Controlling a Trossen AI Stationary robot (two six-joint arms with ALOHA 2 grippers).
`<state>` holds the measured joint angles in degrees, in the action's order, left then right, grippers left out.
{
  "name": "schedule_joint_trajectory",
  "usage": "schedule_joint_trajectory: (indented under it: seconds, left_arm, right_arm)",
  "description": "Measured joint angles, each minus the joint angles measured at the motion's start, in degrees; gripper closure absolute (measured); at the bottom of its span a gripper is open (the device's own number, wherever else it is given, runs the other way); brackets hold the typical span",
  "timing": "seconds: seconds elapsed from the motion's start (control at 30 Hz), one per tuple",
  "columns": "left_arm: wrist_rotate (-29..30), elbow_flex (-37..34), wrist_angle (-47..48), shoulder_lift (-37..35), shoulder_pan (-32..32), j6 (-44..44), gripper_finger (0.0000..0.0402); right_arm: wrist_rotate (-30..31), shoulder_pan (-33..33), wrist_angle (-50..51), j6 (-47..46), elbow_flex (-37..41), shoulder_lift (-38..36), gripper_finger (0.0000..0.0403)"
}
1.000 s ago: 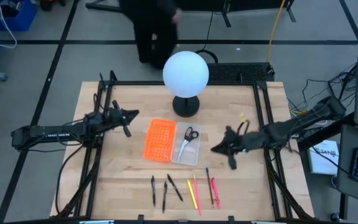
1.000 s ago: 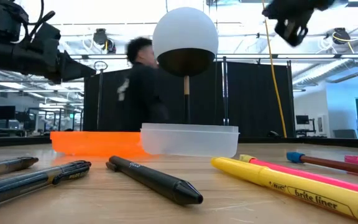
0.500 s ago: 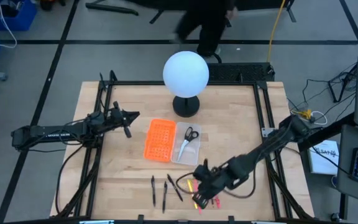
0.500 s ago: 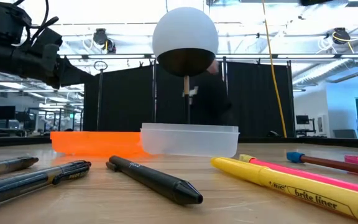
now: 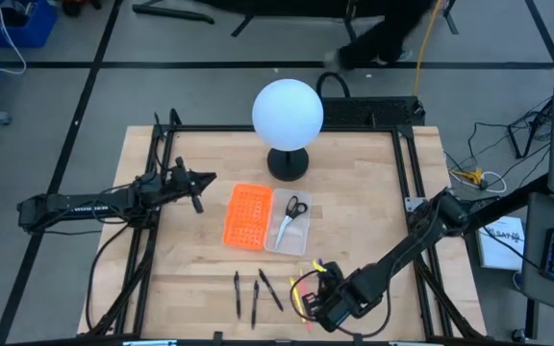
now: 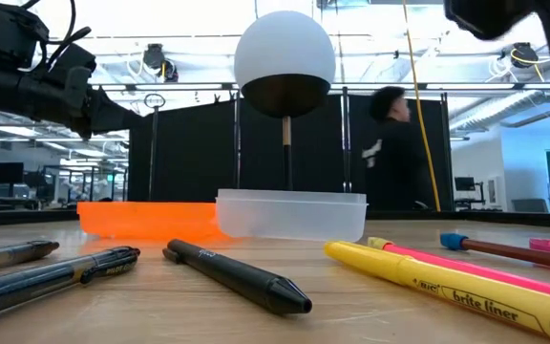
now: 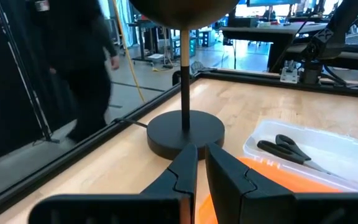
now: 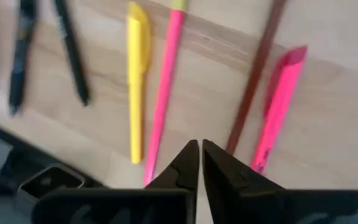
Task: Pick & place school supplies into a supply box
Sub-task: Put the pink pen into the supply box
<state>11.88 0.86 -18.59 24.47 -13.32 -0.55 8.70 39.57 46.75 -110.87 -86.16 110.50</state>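
Pale wood of the worktop (image 5: 354,192) carries everything here. At its near edge lies the row of pens: three black pens (image 5: 256,293) on the left, then the yellow highlighter (image 8: 137,78), the thin pink pen (image 8: 164,90), a brown pencil (image 8: 258,78) and the pink highlighter (image 8: 278,102) on the right. My right jaws (image 8: 199,158) hang just above that row, over its yellow and pink end, fingers nearly together with only a thin slit between them and nothing held in them. In the low view the black pen (image 6: 237,275) and yellow highlighter lie closest, flat on the wood.

Farther back, mid-worktop, sits the clear supply box (image 5: 299,237), with the small scissors (image 5: 292,211) already inside it. The orange perforated panel (image 5: 246,216) lies touching its left side.

My left jaws (image 7: 201,168) wait above the worktop's left side, just left of the orange panel, fingers narrow and empty, pointed toward the lamp.

At the far edge stands the white globe lamp (image 5: 288,113) on its black round base (image 7: 185,132). Beyond the worktop a person (image 6: 394,153) in dark clothes walks across the floor.
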Motion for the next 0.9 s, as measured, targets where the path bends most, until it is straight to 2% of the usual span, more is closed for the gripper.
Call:
schedule_joint_trajectory:
  seconds: [0.2,0.3,0.43,0.7,0.9]
  left_arm:
    - [0.00,0.00,-0.72,0.00,0.00,-0.23,0.0360]
    - [0.00,0.00,-1.05,0.00,0.00,-0.27,0.0360]
    - [0.00,0.00,-1.04,0.00,0.00,-0.42,0.0360]
    - [-0.04,0.00,-1.00,0.00,0.00,-0.42,0.0360]
    - [-0.37,0.00,-0.89,0.00,0.00,-0.42,0.0360]
  right_arm:
    - [-1.36,-0.04,0.07,-2.51,3.64,0.04,0.0321]
    - [-4.31,-0.50,0.01,-2.01,5.71,0.04,0.0290]
    - [-5.68,-0.59,-1.16,-2.47,8.80,0.03,0.0266]
    - [-6.03,-0.61,-10.95,-0.76,15.65,-0.48,0.0269]
    - [-14.60,-0.70,-9.36,0.80,19.69,-0.24,0.0283]
